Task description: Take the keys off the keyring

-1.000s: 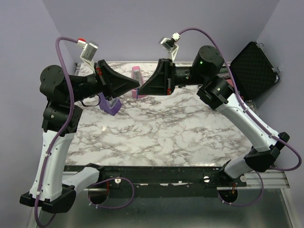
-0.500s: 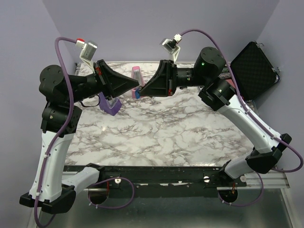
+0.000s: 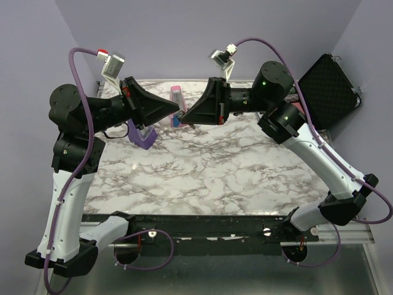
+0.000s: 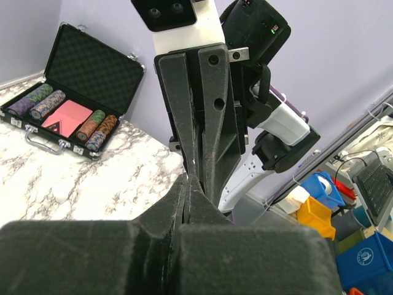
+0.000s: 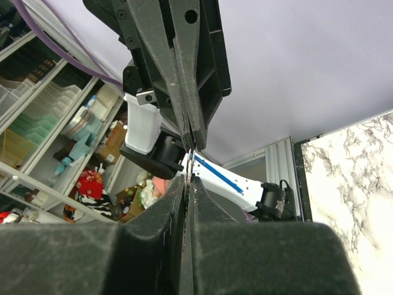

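Bench: white-and-grey marbled bench (image 3: 215, 172), with both arms reaching over its far half.
Purple piece: purple wedge-shaped object (image 3: 143, 138) lies on the bench under the left arm.
Keys: tiny bright-blue bundle of keys (image 3: 176, 121) sits right beneath the meeting tips; whether it hangs or lies flat cannot be told.
Left gripper: left gripper (image 3: 177, 110) is clenched tight, tip to tip with the other.
Right gripper: right gripper (image 3: 185, 115) is pinched almost closed; what it pinches cannot be told.
Pink piece: pink wedge-shaped object (image 3: 176, 95) lies just beyond the tips.
Case: open black foam-lined case (image 3: 325, 86) stands at the far right.
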You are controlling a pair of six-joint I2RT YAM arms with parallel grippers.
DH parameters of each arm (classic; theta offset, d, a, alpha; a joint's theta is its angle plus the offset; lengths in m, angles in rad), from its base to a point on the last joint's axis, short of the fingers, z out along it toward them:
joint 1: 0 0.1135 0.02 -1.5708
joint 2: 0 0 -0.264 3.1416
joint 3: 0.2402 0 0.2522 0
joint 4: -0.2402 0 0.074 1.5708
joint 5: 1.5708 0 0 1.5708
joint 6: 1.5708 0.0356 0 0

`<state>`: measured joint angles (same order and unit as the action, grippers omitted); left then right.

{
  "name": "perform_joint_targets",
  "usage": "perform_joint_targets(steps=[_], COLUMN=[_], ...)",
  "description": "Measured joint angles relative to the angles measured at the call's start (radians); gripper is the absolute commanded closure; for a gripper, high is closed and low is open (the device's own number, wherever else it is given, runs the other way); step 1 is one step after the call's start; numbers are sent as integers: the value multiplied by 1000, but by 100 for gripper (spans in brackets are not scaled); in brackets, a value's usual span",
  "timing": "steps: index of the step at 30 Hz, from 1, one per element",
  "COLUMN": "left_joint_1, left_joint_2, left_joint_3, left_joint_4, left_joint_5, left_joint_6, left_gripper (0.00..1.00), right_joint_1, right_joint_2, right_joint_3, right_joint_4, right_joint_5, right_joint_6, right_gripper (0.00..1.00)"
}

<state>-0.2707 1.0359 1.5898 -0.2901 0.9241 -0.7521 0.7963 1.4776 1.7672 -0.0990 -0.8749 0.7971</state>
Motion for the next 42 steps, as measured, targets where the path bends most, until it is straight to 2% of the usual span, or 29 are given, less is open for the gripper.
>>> perform_joint_targets(steps=[9,28,42], left_joint_1=[-2,-41,-100], left_joint_2=[0,-22,11], left_joint_3=[2,-15,40], left_joint_4=[0,-50,-214], left_joint_5=[1,33,37], left_joint_6=[10,159,338], left_gripper=[100,100,100], right_joint_1=[0,0,0], right_joint_2=[0,0,-3], right_joint_3=[-2,-2,13], right_joint_4=[-3,-98,-238], right_joint_5=[7,-5,-13], right_joint_6=[6,-28,-69], right_gripper=[99,99,99])
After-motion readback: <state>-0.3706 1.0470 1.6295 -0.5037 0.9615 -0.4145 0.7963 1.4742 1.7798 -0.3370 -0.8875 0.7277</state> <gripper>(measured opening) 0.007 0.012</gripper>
